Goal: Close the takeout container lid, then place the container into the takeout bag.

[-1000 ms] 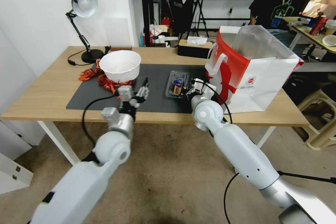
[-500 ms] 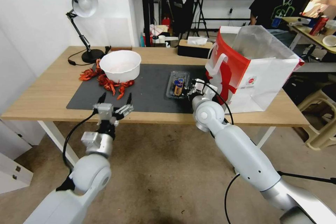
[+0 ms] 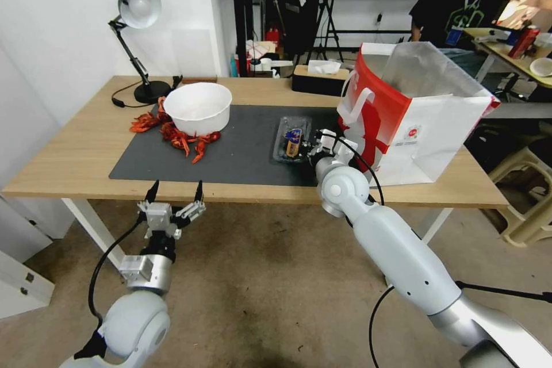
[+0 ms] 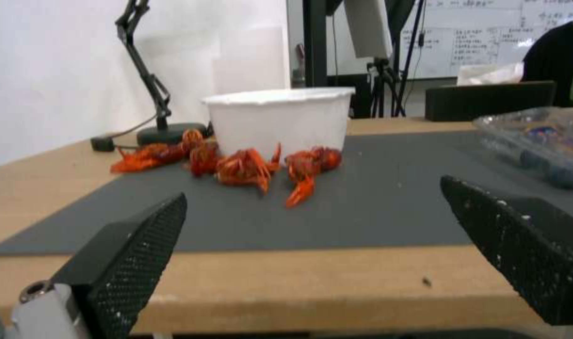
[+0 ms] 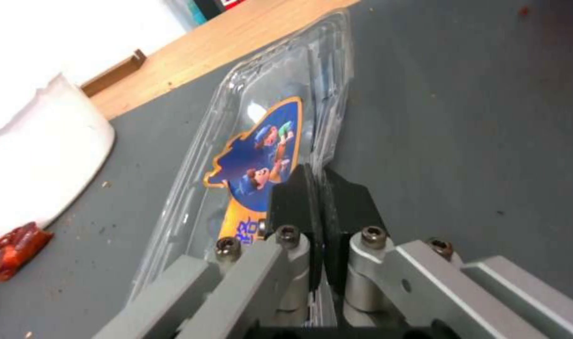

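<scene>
The clear takeout container (image 3: 290, 139) lies flat on the dark mat (image 3: 241, 155), just left of the red-and-white takeout bag (image 3: 414, 121). Its lid (image 5: 261, 150) is down, with the blue-yellow label facing up. My right gripper (image 3: 313, 146) is at the container's near right rim. In the right wrist view this gripper (image 5: 321, 176) is shut, with the clear rim pinched between its black pads. My left gripper (image 3: 176, 190) hangs open in front of the table's front edge, holding nothing. The left wrist view shows its fingers (image 4: 135, 254) spread wide and the container (image 4: 537, 136) off to one side.
A white bowl (image 3: 198, 106) stands at the mat's far left with red crayfish (image 3: 184, 139) scattered around it. A desk lamp (image 3: 135, 6) stands behind it, and a tissue box (image 3: 319, 77) sits at the table's back. The bag stands upright with its mouth open.
My left arm has drawn back from over the mat and dropped lower, to just in front of the table's front edge, fingers still open. The right gripper and the container have stayed put.
</scene>
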Controlling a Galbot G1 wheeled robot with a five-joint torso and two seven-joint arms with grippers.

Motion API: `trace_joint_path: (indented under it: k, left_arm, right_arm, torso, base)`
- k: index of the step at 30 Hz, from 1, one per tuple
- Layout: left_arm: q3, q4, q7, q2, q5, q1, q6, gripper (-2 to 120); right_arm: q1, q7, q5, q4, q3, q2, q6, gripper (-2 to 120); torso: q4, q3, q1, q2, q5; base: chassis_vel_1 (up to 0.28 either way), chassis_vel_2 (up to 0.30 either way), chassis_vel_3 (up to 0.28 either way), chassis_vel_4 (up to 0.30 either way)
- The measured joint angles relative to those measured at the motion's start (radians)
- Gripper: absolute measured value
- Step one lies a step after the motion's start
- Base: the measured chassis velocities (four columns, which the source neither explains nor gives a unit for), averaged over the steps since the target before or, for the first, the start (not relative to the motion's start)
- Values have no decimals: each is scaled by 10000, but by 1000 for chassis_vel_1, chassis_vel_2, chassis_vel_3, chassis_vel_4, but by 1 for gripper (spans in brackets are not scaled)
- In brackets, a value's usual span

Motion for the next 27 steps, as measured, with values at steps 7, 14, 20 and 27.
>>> trace_joint_path:
  k: [7, 14, 20, 27]
  left_arm:
    - [14, 142, 64, -13, -185, 150, -91, 100]
    - [28, 243, 76, -87, -176, 174, -157, 100]
    - [-2, 271, 77, -109, -171, 150, -181, 100]
    - [-90, 329, 58, -66, -173, 98, -189, 100]
  right_arm:
    - [38, 1, 109, 182, 79, 17, 14, 0]
    - [134, 55, 424, 733, 299, -94, -5, 0]
    - [128, 84, 704, 1557, 578, -328, -77, 0]
    - [176, 271, 1026, 3272, 1275, -699, -390, 0]
  torso:
    - [0, 0, 0, 0, 2]
    - [1, 0, 0, 0, 2]
    - [0, 0, 0, 0, 1]
    - [0, 0, 0, 0, 2]
  base:
    - [0, 0, 0, 0]
    - [0, 0, 0, 0]
    - [0, 0, 0, 0]
    - [0, 0, 0, 0]
